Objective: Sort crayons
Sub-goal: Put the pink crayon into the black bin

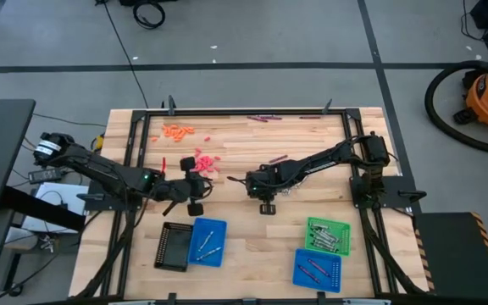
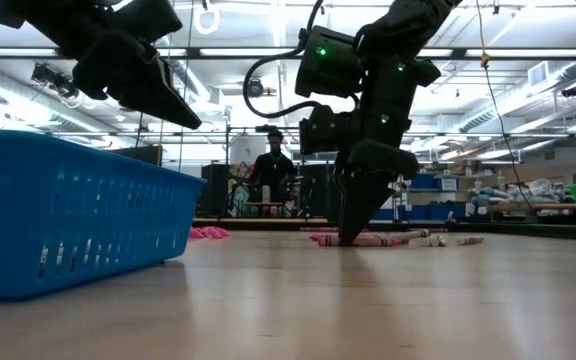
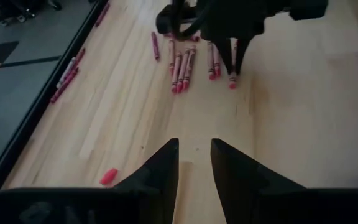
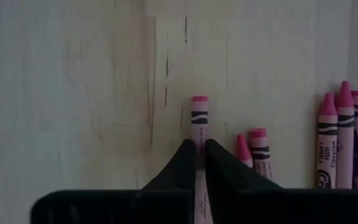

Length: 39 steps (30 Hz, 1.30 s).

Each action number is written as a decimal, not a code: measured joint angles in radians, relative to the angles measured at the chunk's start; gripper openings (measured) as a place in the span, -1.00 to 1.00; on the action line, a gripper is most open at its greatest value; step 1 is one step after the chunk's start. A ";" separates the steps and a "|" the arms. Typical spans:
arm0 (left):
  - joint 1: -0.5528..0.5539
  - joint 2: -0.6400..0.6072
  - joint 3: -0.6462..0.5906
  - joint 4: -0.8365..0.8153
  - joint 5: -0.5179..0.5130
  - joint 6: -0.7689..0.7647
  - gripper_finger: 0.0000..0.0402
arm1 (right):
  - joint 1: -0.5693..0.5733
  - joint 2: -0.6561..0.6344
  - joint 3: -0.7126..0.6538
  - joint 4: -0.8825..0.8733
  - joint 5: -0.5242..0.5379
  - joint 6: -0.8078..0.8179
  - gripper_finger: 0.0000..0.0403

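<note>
Right gripper point(image 4: 196, 163) fingers pinching pink crayon point(image 4: 199, 118), table point(image 4: 73, 93)

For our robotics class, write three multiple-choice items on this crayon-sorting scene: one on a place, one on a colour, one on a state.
1. Where does the right gripper work?
A. over the green tray
B. at the pink crayons mid-table
C. off the table

2. What colour is the crayon between its fingers?
A. pink
B. blue
C. yellow

3. How do the left gripper's fingers stand?
A. clamped on a crayon
B. apart, holding nothing
C. inside the black tray

Answers:
1 B, the high view shows it by the pink cluster.
2 A, the right wrist view shows a pink stick pinched.
3 B, bare wood shows in the gap.
</note>
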<state>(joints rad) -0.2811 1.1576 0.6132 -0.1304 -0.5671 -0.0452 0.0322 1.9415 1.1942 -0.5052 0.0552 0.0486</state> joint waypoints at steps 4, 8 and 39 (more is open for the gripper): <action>-0.015 0.000 0.000 0.008 0.000 0.002 -0.41 | 0.006 0.001 -0.002 0.024 0.020 0.003 -0.91; -0.016 0.010 0.000 0.029 0.014 -0.005 -0.22 | 0.016 0.004 -0.003 0.050 0.067 -0.004 -0.86; -0.016 0.154 0.001 0.399 0.109 0.057 0.03 | 0.190 -0.177 -0.003 0.429 0.322 -0.068 -0.83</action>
<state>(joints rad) -0.2970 1.3117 0.6140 0.2687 -0.4583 0.0120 0.2222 1.7645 1.1908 -0.0758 0.3771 -0.0193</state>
